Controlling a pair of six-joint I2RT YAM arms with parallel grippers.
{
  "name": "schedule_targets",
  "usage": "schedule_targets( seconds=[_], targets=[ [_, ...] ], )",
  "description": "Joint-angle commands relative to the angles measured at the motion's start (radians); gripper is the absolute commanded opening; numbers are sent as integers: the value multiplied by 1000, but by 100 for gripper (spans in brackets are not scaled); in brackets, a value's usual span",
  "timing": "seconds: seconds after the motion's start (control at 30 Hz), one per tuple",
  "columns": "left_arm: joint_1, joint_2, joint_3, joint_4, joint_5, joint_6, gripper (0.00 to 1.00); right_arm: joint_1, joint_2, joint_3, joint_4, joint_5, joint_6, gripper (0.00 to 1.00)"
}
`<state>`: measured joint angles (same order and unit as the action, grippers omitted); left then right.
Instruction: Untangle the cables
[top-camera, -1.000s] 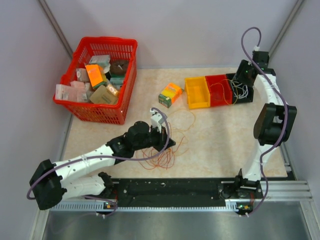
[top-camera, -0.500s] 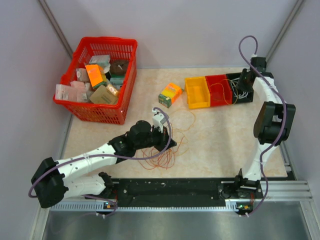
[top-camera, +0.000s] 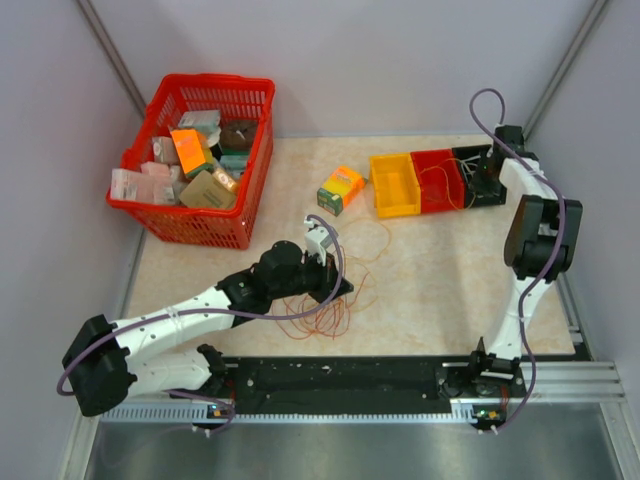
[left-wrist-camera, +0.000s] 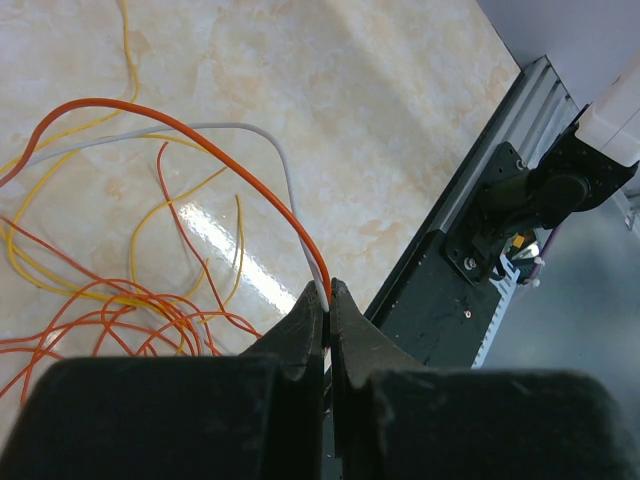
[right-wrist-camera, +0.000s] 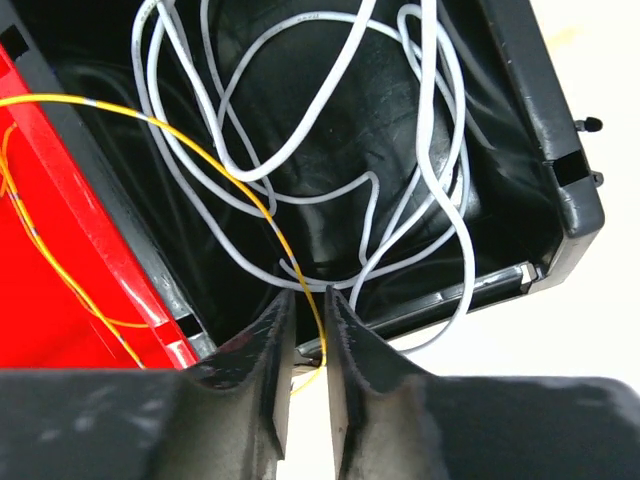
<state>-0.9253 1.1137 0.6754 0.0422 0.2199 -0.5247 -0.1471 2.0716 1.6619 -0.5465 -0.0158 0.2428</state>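
Note:
The cables (top-camera: 325, 312) lie in a loose tangle of orange, yellow and white loops on the table near the front edge. My left gripper (top-camera: 336, 284) is at the tangle's upper edge. In the left wrist view it (left-wrist-camera: 327, 292) is shut on an orange cable (left-wrist-camera: 200, 135) and a white cable (left-wrist-camera: 255, 130), which arch away from its tips. My right gripper (top-camera: 481, 172) hangs over the black bin (top-camera: 470, 196) at the back right. Its jaws (right-wrist-camera: 310, 300) stand narrowly open, with a thin yellow cable (right-wrist-camera: 230, 170) running between them. White cables (right-wrist-camera: 300, 200) coil inside that bin (right-wrist-camera: 520, 90).
A red bin (top-camera: 438, 185) holding thin yellow wire and a yellow bin (top-camera: 393, 186) stand left of the black bin. A small orange and green box (top-camera: 341, 189) sits mid-table. At the back left is a red basket (top-camera: 250, 180) full of packets. A black rail (top-camera: 340, 378) borders the front edge.
The right arm has swung in and lowered over the black bin, and its jaws have narrowed around the yellow cable. The left gripper has stayed in place, still shut on its cables.

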Motion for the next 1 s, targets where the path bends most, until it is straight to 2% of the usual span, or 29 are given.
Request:
schedule_targets(
  seconds=[0.0,0.1,0.27,0.5,0.67,0.77,0.87,0.97],
  targets=[
    [3,1,44,28,6,8,0,-6,8,25,34,-6,-16,12],
    [3,5,47,28,7,8,0,-2,-25,15,37,0,-14,1],
    [3,11,44,38,13,0,0,32,-119,10,37,56,-20,0],
    [3,8,43,45,22,-12,0,99,-150,29,22,145,-53,0],
    [3,-8,36,35,21,-12,0,113,-125,58,7,152,-62,0],
    [3,-18,27,39,12,-12,0,133,-91,111,8,71,-74,0],
    [3,-8,29,50,18,-14,0,220,-16,206,13,137,-146,0],
    [3,-3,38,45,19,-17,0,242,88,289,7,169,-165,0]
  ],
)
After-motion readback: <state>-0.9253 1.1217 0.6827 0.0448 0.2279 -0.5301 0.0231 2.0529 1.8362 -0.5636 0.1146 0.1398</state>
